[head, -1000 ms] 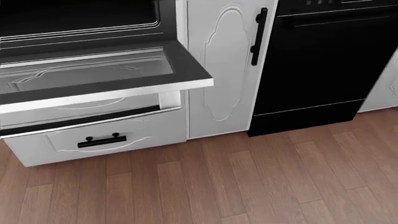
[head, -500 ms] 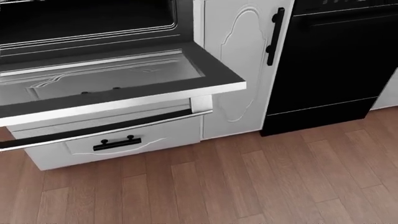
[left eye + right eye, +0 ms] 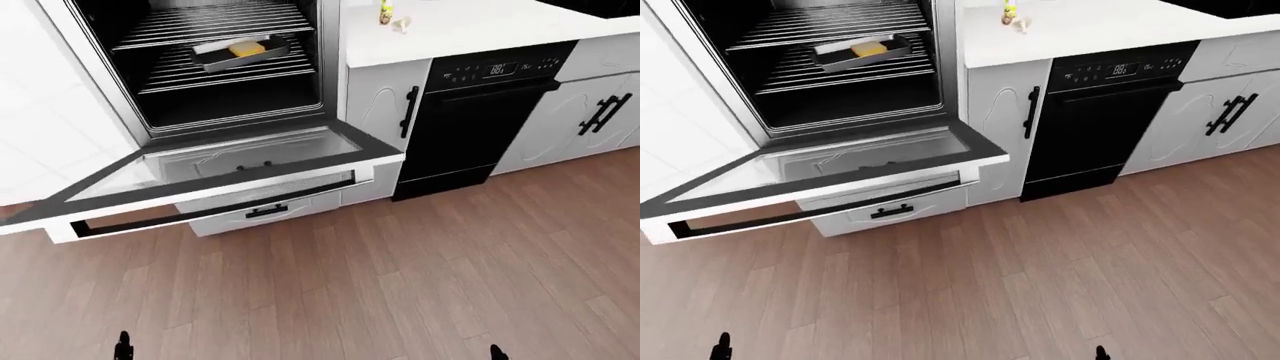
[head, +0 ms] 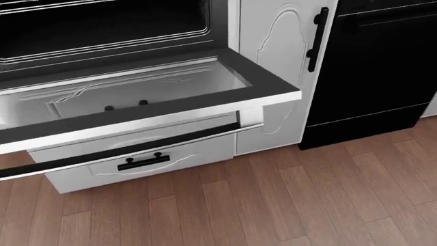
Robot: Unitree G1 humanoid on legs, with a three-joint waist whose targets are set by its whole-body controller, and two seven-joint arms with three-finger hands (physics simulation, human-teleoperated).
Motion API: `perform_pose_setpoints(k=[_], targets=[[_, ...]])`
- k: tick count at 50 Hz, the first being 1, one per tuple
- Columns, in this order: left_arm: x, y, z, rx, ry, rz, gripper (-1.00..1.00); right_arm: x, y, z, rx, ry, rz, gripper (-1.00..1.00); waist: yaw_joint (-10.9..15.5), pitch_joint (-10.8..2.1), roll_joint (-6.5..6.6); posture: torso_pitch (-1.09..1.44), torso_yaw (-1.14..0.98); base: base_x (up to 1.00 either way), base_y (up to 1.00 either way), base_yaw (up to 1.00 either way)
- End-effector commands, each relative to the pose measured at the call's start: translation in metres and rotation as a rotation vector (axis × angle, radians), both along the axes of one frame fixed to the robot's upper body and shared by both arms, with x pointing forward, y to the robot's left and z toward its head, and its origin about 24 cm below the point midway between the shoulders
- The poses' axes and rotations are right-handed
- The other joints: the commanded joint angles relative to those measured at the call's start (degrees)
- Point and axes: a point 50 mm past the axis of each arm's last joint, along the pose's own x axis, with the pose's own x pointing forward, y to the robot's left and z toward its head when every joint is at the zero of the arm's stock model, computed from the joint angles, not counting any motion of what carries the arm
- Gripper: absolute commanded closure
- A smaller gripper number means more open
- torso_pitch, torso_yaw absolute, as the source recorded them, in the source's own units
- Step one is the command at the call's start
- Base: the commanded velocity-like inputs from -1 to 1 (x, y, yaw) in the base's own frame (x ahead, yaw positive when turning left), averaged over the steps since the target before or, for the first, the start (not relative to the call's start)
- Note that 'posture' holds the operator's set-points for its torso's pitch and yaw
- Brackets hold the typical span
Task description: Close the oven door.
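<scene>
The whole head view has slid over the last second: the oven door (image 4: 137, 110) and the drawer (image 4: 143, 159) under it have drifted toward the view's right and grown larger, and the black dishwasher (image 3: 470, 120) is now cut off at the right edge. Everything shifts together, so the camera has moved, not the kitchen; the robot appears to be closing in on the oven and lining up with it.

The door hangs fully down, roughly level, its glass pane facing up and its long bar handle (image 3: 215, 202) running along the outer edge. Above it the cavity stands open, with wire racks and a baking tray (image 3: 240, 51) holding something yellow on a rack. So the task is not yet begun in earnest; the door has to be swung up.

At the very bottom of the left-eye view two small dark tips show, the left hand (image 3: 123, 346) and the right hand (image 3: 497, 352). Too little of either is visible to tell whether the fingers are spread or curled. Both sit low in the view, well apart from the door, over bare wood floor (image 3: 400, 277). The door's outer edge lies above the left hand in the view, so reaching under that edge likely comes next.
</scene>
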Motion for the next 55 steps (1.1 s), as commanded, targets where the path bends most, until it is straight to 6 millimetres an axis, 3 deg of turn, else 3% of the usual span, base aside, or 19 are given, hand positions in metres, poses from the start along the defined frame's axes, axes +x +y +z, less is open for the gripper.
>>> perform_pose_setpoints(k=[1,6,9,10,15,19,21,23,24,26,33,36,38,39,44,48,52,53,55], targets=[[0.0078,0.0045,0.0072,0.025,-0.048,-0.010,-1.00,0.0075,-0.0145,0.0094,-0.055,-0.053,-0.019,-1.00,-0.20,-0.27,-0.57,0.00,0.00,0.00,0.20,0.00],[0.0077,0.0045,0.0072,0.025,-0.048,-0.008,-1.00,0.0073,-0.0145,0.0094,-0.055,-0.052,-0.018,-1.00,-0.49,0.03,-3.68,0.00,0.00,0.00,0.20,0.00],[0.0077,0.0045,0.0072,0.025,-0.048,-0.008,-1.00,0.0074,-0.0146,0.0094,-0.055,-0.052,-0.019,-1.00,-0.82,-0.73,-7.72,0.00,0.00,0.00,0.20,0.00],[0.0076,0.0044,0.0071,0.025,-0.048,-0.009,-1.00,0.0074,-0.0146,0.0094,-0.055,-0.052,-0.019,-1.00,-1.24,-0.22,-5.88,0.00,0.00,0.00,0.20,0.00],[0.0075,0.0045,0.0071,0.024,-0.048,-0.007,-1.00,0.0076,-0.0145,0.0094,-0.055,-0.052,-0.019,-1.00,-1.25,-0.64,-5.23,0.00,0.00,0.00,0.20,0.00],[0.0075,0.0045,0.0071,0.024,-0.049,-0.007,-1.00,0.0080,-0.0144,0.0094,-0.053,-0.052,-0.019,-1.00,-1.02,-0.14,-2.54,0.00,0.00,0.00,0.19,0.00],[0.0076,0.0046,0.0072,0.024,-0.049,-0.007,-1.00,0.0081,-0.0144,0.0094,-0.053,-0.052,-0.018,-1.00,-0.99,-0.21,-0.07,0.00,0.00,0.00,0.19,0.00],[0.0076,0.0046,0.0072,0.024,-0.049,-0.007,-1.00,0.0078,-0.0143,0.0093,-0.053,-0.052,-0.018,-1.00,-0.52,-1.31,4.30,0.00,0.00,0.00,0.20,0.00],[0.0075,0.0044,0.0071,0.024,-0.048,-0.007,-1.00,0.0078,-0.0144,0.0094,-0.053,-0.052,-0.018,-1.00,-0.24,-0.64,1.14,0.00,0.00,0.00,0.19,0.00],[0.0075,0.0045,0.0071,0.024,-0.049,-0.007,-1.00,0.0080,-0.0144,0.0094,-0.053,-0.052,-0.018,-1.00,-0.07,-0.32,1.33,0.00,0.00,0.00,0.19,0.00],[0.0074,0.0045,0.0071,0.025,-0.049,-0.008,-1.00,0.0076,-0.0141,0.0092,-0.053,-0.051,-0.018,-1.00,-0.39,0.00,-2.25,0.00,0.00,0.00,0.20,0.00],[0.0076,0.0046,0.0072,0.025,-0.048,-0.008,-1.00,0.0076,-0.0141,0.0092,-0.053,-0.051,-0.018,-1.00,-0.51,-0.01,-4.73,0.00,0.00,0.00,0.20,0.00],[0.0077,0.0046,0.0072,0.024,-0.048,-0.008,-1.00,0.0075,-0.0142,0.0092,-0.053,-0.051,-0.018,-1.00,-0.82,-0.78,-7.88,0.00,0.00,0.00,0.20,0.00],[0.0077,0.0046,0.0072,0.023,-0.049,-0.007,-1.00,0.0075,-0.0143,0.0092,-0.053,-0.051,-0.018,-1.00,-1.26,-0.23,-5.74,0.00,0.00,0.00,0.20,0.00],[0.0076,0.0045,0.0072,0.025,-0.048,-0.008,-1.00,0.0072,-0.0143,0.0092,-0.053,-0.051,-0.018,-1.00,-1.24,-0.61,-5.22,0.00,0.00,0.00,0.20,0.00],[0.0077,0.0045,0.0072,0.025,-0.048,-0.008,-1.00,0.0071,-0.0143,0.0092,-0.053,-0.051,-0.018,-1.00,-1.01,-0.13,-2.56,0.00,0.00,0.00,0.19,0.00],[0.0076,0.0045,0.0072,0.025,-0.048,-0.008,-1.00,0.0057,-0.0139,0.0086,-0.051,-0.047,-0.020,-1.00,-0.59,-1.25,4.03,0.00,0.00,0.00,0.20,0.00],[0.0077,0.0046,0.0072,0.025,-0.048,-0.008,-1.00,0.0063,-0.0139,0.0087,-0.051,-0.048,-0.020,-1.00,-0.33,-0.77,1.23,0.00,0.00,0.00,0.20,0.00],[0.0077,0.0044,0.0071,0.025,-0.048,-0.008,-1.00,0.0071,-0.0136,0.0089,-0.051,-0.050,-0.017,-1.00,-0.16,-0.33,1.34,0.00,0.00,0.00,0.20,0.00]])
